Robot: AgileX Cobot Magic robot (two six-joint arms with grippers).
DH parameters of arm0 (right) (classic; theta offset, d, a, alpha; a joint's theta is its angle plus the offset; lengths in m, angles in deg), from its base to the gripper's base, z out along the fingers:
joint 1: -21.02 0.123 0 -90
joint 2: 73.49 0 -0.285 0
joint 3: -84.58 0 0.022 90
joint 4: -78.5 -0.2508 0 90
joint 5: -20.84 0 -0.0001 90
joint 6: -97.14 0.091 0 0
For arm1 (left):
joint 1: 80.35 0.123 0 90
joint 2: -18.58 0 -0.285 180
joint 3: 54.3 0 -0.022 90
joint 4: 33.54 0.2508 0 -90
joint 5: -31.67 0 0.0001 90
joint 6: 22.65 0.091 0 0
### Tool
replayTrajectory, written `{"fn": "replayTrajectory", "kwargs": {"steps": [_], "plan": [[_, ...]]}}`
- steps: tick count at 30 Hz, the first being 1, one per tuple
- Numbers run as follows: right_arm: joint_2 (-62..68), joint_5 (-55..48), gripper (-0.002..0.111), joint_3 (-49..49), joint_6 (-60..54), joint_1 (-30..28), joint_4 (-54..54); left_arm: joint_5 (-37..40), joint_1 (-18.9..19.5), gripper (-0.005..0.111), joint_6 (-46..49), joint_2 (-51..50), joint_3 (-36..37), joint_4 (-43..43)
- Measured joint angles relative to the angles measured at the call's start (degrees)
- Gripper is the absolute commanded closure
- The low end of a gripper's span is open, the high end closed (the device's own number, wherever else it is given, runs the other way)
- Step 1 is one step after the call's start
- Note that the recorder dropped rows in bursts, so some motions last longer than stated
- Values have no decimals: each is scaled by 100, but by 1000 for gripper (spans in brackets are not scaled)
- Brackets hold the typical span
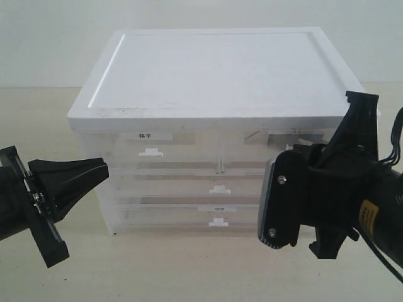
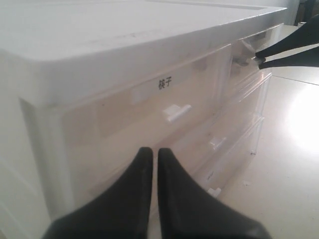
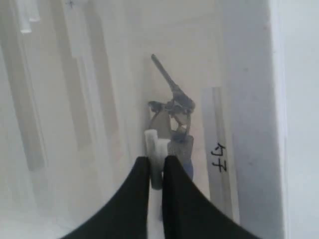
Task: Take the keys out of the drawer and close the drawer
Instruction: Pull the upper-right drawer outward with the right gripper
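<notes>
1. Keys lie inside the drawer, seen through its clear front. One blade is angled away from the ring, and a blue fob hangs by the handle.
2. That drawer is the right-hand one in the top row of the cabinet, which stands on the worktop.
3. My right end effector is at the drawer's front. It is narrow, its fingers closed on the small white handle.
4. A greyish label with dark writing sits just beside the handle.
5. I cannot tell whether the drawer is pulled out at all.
6. My left end effector hangs above the worktop before the left side of the cabinet. Its fingers are pressed almost together and hold nothing.
7. It points at the left drawer, whose label has dark characters.
</notes>
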Motion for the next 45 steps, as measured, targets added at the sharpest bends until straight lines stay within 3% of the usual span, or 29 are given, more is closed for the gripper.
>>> {"fn": "replayTrajectory", "kwargs": {"steps": [10, 18, 27, 38, 45], "plan": [[13, -778, 108, 0, -418, 807, -778, 0, 0, 102, 0, 0, 0, -87], [-994, -294, 108, 10, -983, 812, -1894, 0, 0, 102, 0, 0, 0, -87], [-1671, 92, 108, 23, -2424, 812, -3305, 0, 0, 102, 0, 0, 0, -87], [-1719, 354, 108, -36, -3675, 812, -4120, -52, -25, 102, -21, -399, -431, 126], [-1719, 520, 108, -47, -3824, 812, -4244, -75, -126, 102, -110, -986, -938, 86]]}}
